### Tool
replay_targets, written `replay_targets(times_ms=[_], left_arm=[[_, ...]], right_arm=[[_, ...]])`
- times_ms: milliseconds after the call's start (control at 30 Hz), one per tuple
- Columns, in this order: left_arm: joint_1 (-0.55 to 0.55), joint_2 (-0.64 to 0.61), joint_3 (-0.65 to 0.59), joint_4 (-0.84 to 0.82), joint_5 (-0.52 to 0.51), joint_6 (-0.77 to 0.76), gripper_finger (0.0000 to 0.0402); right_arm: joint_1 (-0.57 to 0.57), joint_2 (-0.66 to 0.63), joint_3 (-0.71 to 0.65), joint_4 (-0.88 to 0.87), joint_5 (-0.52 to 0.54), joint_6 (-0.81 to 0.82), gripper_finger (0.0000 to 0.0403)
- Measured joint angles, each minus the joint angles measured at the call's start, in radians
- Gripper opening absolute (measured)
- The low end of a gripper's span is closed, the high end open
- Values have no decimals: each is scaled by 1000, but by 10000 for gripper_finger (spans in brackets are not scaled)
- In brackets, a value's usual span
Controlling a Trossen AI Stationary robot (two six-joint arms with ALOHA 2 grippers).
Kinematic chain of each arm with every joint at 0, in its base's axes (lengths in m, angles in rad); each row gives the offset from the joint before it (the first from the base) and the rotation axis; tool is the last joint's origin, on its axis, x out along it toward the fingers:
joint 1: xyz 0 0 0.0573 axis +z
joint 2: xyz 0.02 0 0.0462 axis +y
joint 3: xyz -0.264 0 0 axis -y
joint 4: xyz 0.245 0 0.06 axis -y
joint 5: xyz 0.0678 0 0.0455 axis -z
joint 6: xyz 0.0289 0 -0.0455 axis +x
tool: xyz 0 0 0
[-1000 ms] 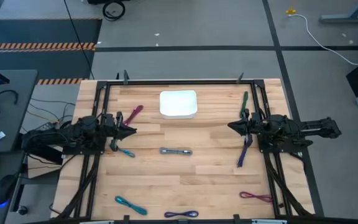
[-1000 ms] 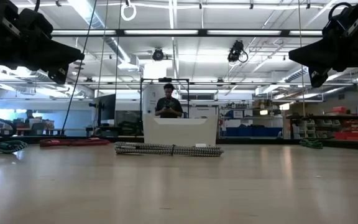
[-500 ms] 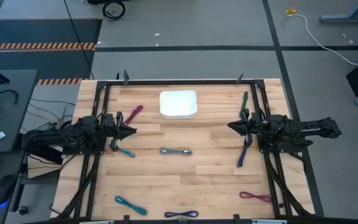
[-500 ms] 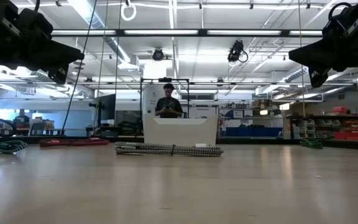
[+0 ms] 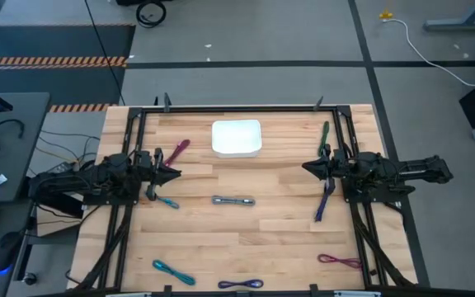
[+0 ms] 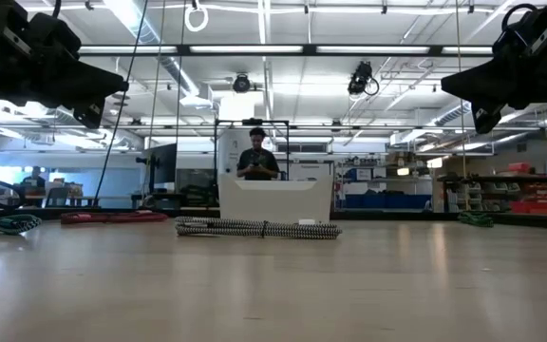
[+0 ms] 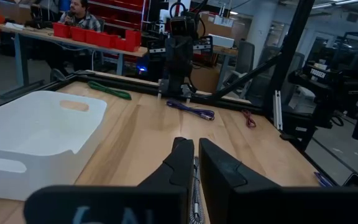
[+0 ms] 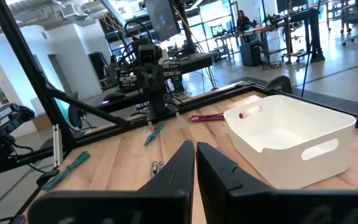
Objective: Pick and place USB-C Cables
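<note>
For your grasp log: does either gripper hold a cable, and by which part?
Nothing is held. The left gripper and right gripper hang shut and empty above the table, where the cables lie.

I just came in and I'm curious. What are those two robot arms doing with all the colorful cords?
Nothing is being carried yet. The left hand and the right hand both hang shut above the table, facing each other, and neither holds anything. The colorful cords, like the grey cord in the middle and the pink cord, lie scattered on the wood. The white bin waits at the far edge.
</note>
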Motion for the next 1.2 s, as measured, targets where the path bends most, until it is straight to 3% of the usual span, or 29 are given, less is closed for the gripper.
replay_targets(times_ms=[600,733,1067,1200], left_arm=[[0,0,0,0,0,0,30],[0,0,0,0,0,0,34],[0,0,0,0,0,0,34],[0,0,0,0,0,0,30]], right_arm=[[0,0,0,0,1,-2,23],[0,0,0,4,111,-30,23],[0,7,0,365,238,283,23],[0,37,0,480,210,316,23]])
